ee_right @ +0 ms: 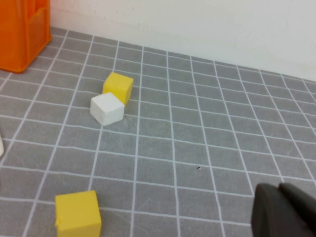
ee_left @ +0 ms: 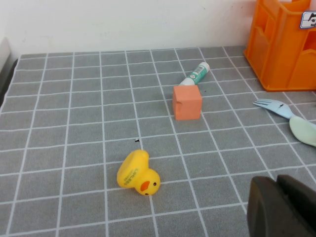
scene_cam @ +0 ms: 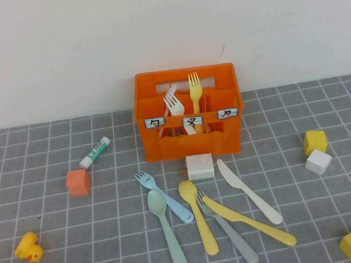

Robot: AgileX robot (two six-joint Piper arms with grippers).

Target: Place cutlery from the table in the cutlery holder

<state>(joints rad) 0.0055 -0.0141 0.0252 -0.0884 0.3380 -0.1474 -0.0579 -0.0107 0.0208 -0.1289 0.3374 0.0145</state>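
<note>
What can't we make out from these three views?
- Cutlery holder: the lower ends of the white fork and yellow fork are hidden by its front wall in the high view.
- Left hand: shut, cut off by its wrist view's edge.
- Right hand: shut, likewise cut off.
- Neither hand appears in the high view.

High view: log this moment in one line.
holder: two forks | table: six cutlery | left gripper: shut, parked | right gripper: shut, parked

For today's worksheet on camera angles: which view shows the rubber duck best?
The left wrist view: the duck lies close and whole, beak visible. The high view shows it small near the table's left edge. The right wrist view misses it.
</note>
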